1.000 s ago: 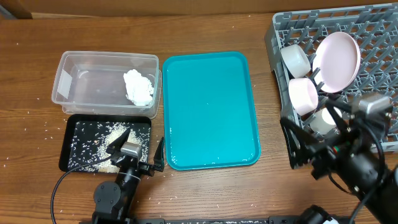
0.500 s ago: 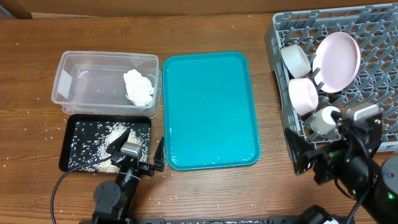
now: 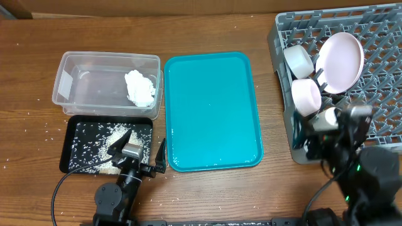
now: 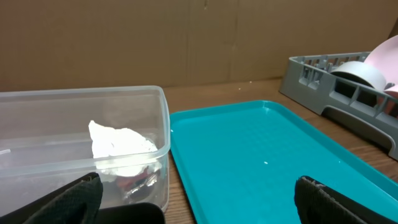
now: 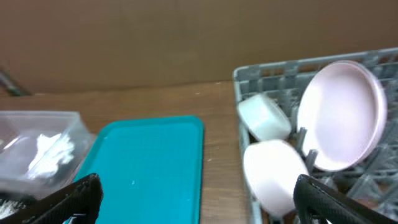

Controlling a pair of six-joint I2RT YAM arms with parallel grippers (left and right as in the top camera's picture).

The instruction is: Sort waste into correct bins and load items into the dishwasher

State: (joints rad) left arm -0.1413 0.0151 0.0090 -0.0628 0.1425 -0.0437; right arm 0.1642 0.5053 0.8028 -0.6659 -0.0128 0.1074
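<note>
The clear tub (image 3: 81, 94) holds the white tissue wad (image 3: 139, 88); the left wrist view shows the red-and-silver wrapper (image 4: 134, 180) under the tissue. The black tray (image 3: 69, 147) holds rice scraps (image 3: 100, 138). The grey dish rack (image 3: 377, 94) holds the pale pink plate (image 3: 341, 61), two bowls (image 3: 299, 60) (image 3: 306, 97) and the small cup (image 3: 326, 117). I see no chopsticks. My left gripper (image 3: 139, 150) is open and empty over the black tray's near right corner. My right gripper (image 3: 314, 139) is open and empty at the rack's front left corner, close to the cup.
A large teal tray (image 3: 210, 110) lies between the bins and the rack, with nothing on it. Loose rice grains are scattered on the wooden table around the bins. Both arm bases stand at the table's front edge.
My right arm has come down toward the cup in the rack. The cup stays in the rack. The left arm has not moved.
</note>
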